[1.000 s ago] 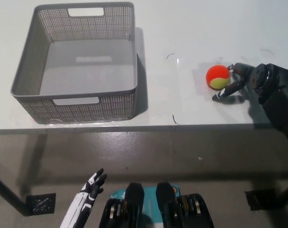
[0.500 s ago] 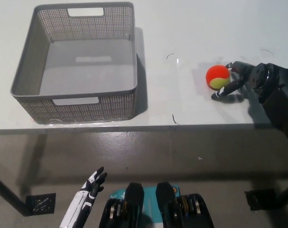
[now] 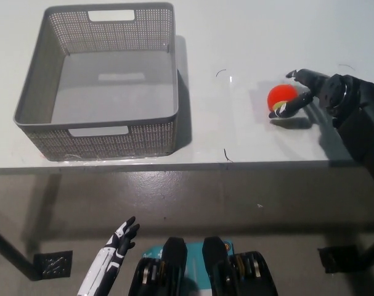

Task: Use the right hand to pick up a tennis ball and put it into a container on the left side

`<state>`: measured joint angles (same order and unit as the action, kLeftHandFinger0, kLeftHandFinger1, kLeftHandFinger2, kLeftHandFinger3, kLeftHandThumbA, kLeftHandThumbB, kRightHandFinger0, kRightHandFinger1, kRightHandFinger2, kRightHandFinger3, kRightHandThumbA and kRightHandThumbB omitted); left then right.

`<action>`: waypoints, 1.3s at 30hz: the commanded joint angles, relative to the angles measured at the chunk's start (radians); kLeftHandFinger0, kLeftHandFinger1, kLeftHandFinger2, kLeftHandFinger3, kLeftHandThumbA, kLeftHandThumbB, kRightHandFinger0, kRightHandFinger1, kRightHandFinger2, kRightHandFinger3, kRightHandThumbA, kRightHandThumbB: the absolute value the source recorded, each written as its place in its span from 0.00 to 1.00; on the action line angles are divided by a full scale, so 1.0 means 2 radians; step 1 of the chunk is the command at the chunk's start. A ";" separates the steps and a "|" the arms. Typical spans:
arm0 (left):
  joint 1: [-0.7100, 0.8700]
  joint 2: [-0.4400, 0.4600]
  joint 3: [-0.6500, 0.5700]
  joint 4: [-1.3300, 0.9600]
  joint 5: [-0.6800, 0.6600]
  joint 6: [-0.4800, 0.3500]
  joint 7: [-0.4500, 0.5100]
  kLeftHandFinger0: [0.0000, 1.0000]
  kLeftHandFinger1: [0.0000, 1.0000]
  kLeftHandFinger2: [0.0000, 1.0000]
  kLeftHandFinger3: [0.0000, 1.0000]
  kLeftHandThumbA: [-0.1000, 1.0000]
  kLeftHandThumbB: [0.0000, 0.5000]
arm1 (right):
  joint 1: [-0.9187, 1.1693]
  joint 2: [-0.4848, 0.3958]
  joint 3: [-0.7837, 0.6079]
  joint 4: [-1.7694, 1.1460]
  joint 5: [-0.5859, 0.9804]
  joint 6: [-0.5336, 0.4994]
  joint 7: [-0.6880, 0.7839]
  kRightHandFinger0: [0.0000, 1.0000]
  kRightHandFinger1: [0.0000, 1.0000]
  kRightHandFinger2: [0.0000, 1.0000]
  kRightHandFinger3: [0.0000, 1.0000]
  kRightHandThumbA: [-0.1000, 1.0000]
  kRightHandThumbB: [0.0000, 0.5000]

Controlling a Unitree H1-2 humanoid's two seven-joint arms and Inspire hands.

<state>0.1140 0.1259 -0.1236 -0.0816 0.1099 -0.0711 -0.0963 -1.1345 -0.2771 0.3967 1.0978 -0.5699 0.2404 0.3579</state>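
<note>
An orange and yellow tennis ball (image 3: 280,97) lies on the white table (image 3: 236,49), right of the middle. My black right hand (image 3: 313,92) reaches in from the right and is open, with fingers (image 3: 284,110) spread on the near and far sides of the ball. The ball still rests on the table. A grey perforated basket (image 3: 113,140) stands empty on the left of the table. My white left hand (image 3: 117,243) hangs open at the lower left, below the table's front edge.
The table's front edge (image 3: 193,165) runs across the middle of the picture, with grey floor below it. A few thin dark marks (image 3: 227,155) lie on the table between basket and ball.
My right hand's fingers have spread and moved around the ball, one over its far side, one across its near side. The ball has not moved. Basket and left hand are unchanged.
</note>
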 commanded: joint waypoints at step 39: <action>-0.016 0.014 0.012 -0.016 -0.006 -0.010 -0.004 1.00 1.00 1.00 1.00 1.00 0.32 | -0.040 0.031 -0.122 -0.113 0.085 -0.043 -0.215 0.00 0.24 0.56 0.63 0.54 0.00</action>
<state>0.0836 0.1420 -0.1066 -0.0817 0.1036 -0.0713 -0.0985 -1.1440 -0.2118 0.1678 0.9816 -0.4214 0.1761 -0.0426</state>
